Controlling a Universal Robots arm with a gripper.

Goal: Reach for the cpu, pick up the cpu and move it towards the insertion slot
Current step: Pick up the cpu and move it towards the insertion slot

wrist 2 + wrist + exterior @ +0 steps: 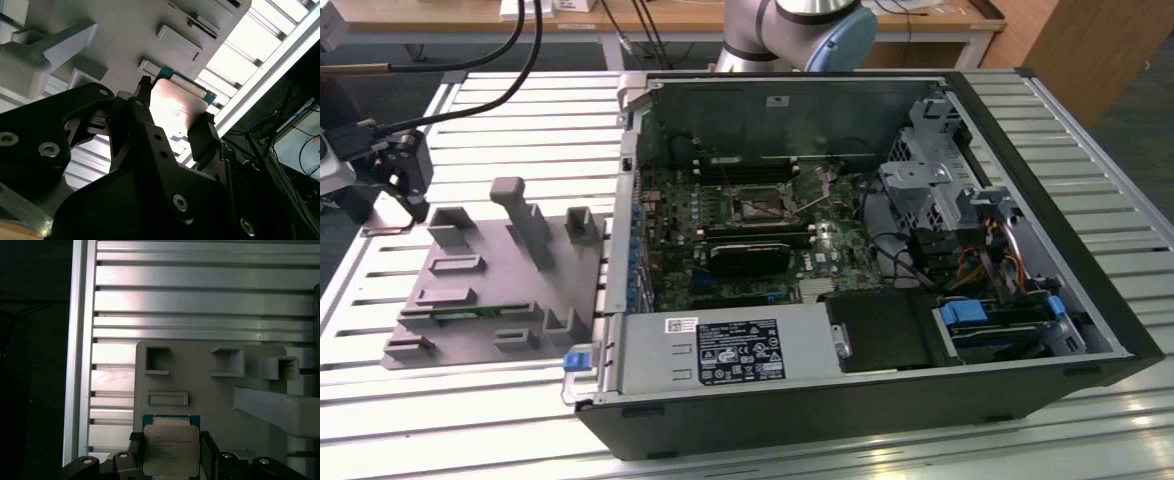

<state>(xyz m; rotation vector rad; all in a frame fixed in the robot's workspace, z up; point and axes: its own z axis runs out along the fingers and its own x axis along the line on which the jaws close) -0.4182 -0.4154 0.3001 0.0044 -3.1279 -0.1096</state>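
In both wrist views the cpu (170, 452) (177, 107), a silver-topped square chip with a green rim, sits between my gripper's (170, 440) (176, 99) two black fingers, which press on opposite edges. It is over one end of the grey fixture plate (200, 390) (125, 30). In the exterior view my gripper (411, 190) hangs over the far corner of the fixture plate (480, 300) at the exterior view's left. The insertion slot (758, 204), a dark square socket with a metal frame, lies on the green board inside the open computer case, well off to the exterior view's right.
The case's metal side wall (630, 200) stands between the plate and the board. A tall grey post rises from the plate. A black card (747, 255) lies just below the socket, and the power supply (720, 350) is nearer the front. Cables (494, 45) run above my gripper. Everything rests on the slatted aluminium table (520, 120).
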